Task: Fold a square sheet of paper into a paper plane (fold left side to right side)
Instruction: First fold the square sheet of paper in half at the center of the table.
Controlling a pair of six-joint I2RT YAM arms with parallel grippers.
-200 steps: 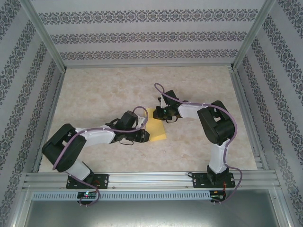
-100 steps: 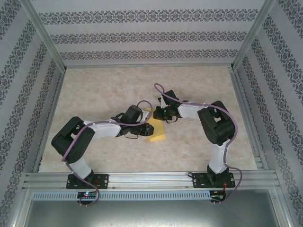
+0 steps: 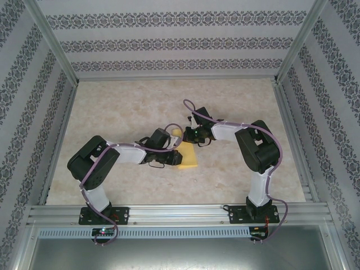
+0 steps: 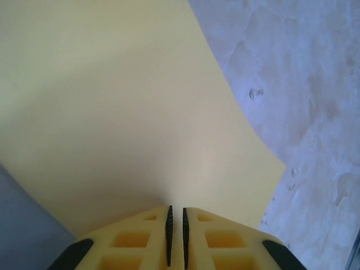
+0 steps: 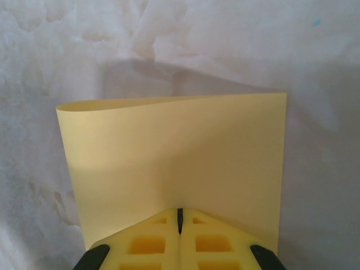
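Mid-frame, the curled yellow sheet (image 3: 189, 160) is pinched at its edge by the right gripper, with the left gripper (image 4: 176, 224) slightly open over it.

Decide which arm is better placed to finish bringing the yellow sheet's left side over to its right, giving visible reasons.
Probably left: its end effector is slightly open just over the square sheet of paper, whose lifted flap curves over. The right end effector sits shut at the far edge, seemingly anchoring it.
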